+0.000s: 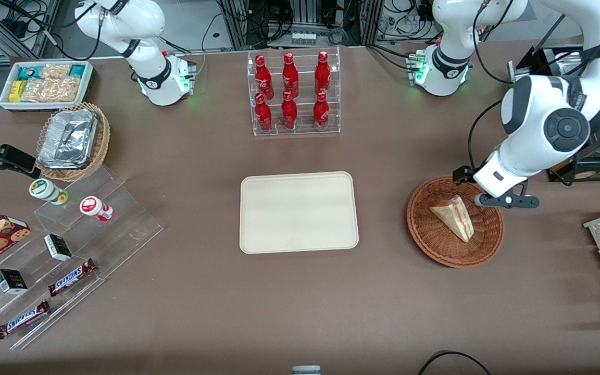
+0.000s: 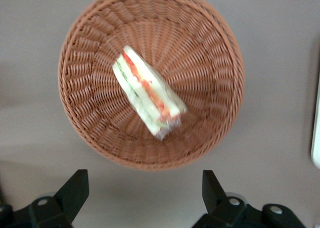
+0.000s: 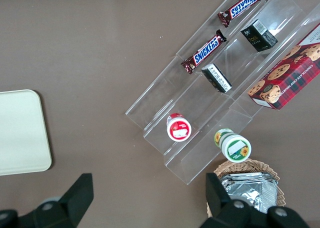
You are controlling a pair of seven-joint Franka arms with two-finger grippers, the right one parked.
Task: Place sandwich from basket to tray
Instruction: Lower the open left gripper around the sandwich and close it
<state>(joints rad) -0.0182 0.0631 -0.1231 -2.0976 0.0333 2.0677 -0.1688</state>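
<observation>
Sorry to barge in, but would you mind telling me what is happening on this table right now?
The working arm's gripper hangs open above the reddish-brown basket, near its rim, touching nothing. The wrapped sandwich lies in the basket, not yet picked up. The cream tray meant to receive it sits on the table beside the basket, toward the parked arm's end, with nothing on it.

Bright, even overhead light; shadows are soft and short. The front view is sharp, with glare on the foil trays (image 1: 68,138). The left wrist view is slightly soft, the sandwich (image 2: 148,92) blurred.
</observation>
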